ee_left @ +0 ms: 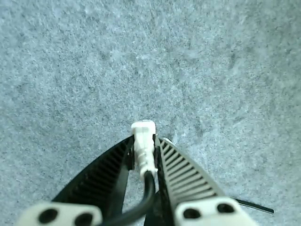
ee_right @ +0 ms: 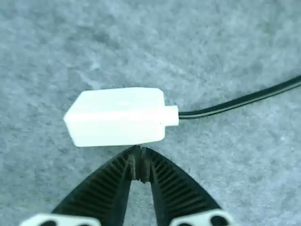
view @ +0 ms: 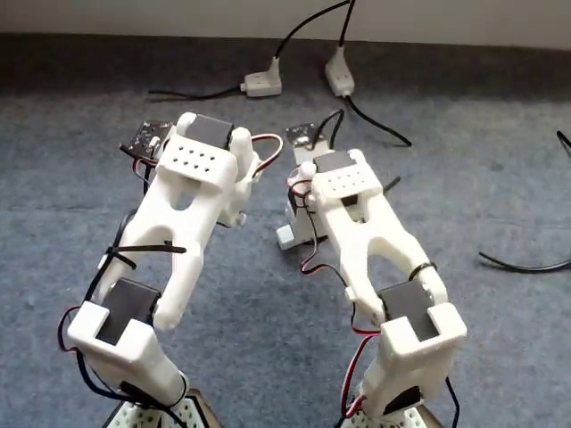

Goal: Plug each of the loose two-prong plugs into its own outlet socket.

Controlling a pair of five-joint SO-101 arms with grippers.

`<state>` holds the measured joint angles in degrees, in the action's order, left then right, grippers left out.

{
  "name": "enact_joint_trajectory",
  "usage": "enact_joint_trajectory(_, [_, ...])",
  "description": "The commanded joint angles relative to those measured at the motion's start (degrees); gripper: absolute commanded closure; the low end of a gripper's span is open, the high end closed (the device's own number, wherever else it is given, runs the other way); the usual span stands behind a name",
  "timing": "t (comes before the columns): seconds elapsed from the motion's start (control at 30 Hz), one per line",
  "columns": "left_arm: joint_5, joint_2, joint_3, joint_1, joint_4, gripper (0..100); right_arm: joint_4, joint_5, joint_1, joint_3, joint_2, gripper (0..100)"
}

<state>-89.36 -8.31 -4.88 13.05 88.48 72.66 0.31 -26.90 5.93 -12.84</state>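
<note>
Grey carpet (view: 500,178) all round. Left gripper (ee_left: 144,141) is clamped on a white plug (ee_left: 143,151), with its cord running back between the fingers. Right gripper (ee_right: 140,154) is pinched together, tips touching the socket block (ee_right: 120,117). From the high view I also get a white connector (view: 261,85) and a second connector (view: 340,75), both well beyond the block, with open carpet to its right.

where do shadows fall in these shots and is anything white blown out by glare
High view: soft light, faint shadows on the carpet under each arm, dark strip by the far wall. Left wrist view: no hard shadow; the plug in the left gripper is bright, not washed out. Right wrist view: the socket block has a nearly washed-out top face, thin shadow beneath it.
</note>
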Motion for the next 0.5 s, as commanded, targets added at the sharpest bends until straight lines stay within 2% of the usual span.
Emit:
enact_joint_trajectory(0.0, [0.3, 2.8, -0.9, -0.4, 0.1, 99, 0.7, -0.7, -1.0, -4.5, 0.5, 98.9])
enact_joint_trajectory(0.27, [0.3, 2.7, -0.3, -0.4, -1.8, 99, 0.8, -0.3, 3.5, -3.1, 0.9, 98.9])
enact_joint_trajectory(0.47, [0.3, 2.7, -0.3, -0.4, -1.8, 99, 0.7, -0.3, 1.9, -9.2, 0.7, 98.9])
